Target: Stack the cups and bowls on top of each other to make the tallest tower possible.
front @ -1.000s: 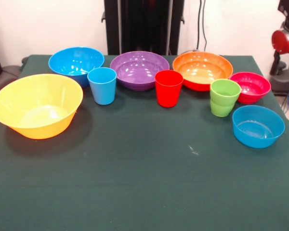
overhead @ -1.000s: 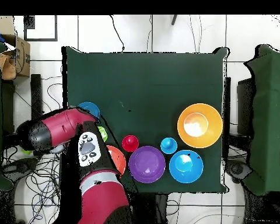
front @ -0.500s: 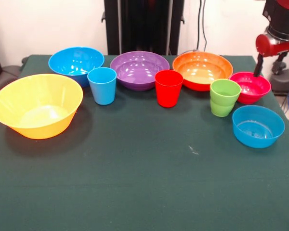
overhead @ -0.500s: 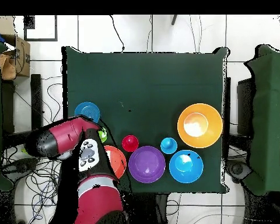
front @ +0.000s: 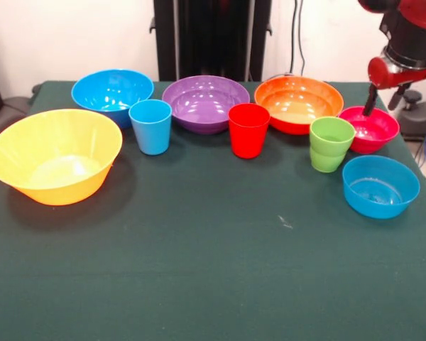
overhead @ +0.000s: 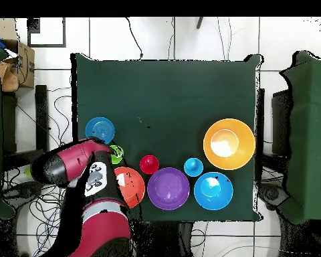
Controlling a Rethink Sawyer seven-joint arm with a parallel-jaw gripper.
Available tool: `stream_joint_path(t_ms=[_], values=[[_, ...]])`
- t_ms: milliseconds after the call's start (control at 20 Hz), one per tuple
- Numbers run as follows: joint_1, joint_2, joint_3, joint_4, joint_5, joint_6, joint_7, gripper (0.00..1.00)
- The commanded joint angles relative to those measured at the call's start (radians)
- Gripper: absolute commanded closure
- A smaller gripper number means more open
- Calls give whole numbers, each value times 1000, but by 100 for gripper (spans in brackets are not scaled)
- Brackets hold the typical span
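My gripper [front: 383,99] hangs open just above the far rim of the small magenta bowl [front: 369,130], with nothing between its fingers. Beside that bowl stand the lime green cup [front: 331,143] and the small blue bowl [front: 380,186]. Further along the row are the red-orange bowl [front: 298,104], red cup [front: 248,129], purple bowl [front: 205,103], light blue cup [front: 150,126], large blue bowl [front: 112,92] and very large yellow-orange bowl [front: 55,155]. Every piece stands singly; no tower shows. In the overhead view the arm [overhead: 69,164] hides the magenta bowl, next to the green cup [overhead: 116,154] and small blue bowl [overhead: 99,129].
All the ware sits on a dark green table cloth [front: 213,270], whose front half holds no objects. A black pillar [front: 211,35] stands behind the table. Cables and a cardboard box [overhead: 16,63] lie on the floor off the table's edge.
The arm has swung in from the side and come down until the gripper hangs over the magenta bowl. In the overhead view it has uncovered the small blue bowl. No cup or bowl has moved.
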Motion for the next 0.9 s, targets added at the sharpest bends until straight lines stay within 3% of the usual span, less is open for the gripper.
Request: stream_joint_path(t_ms=[50, 450, 900], values=[[38, 84, -31, -74, -16, -71, 161, 0], [52, 92, -64, -78, -3, -73, 168, 0], [83, 101, -66, -106, 61, -78, 200, 0]])
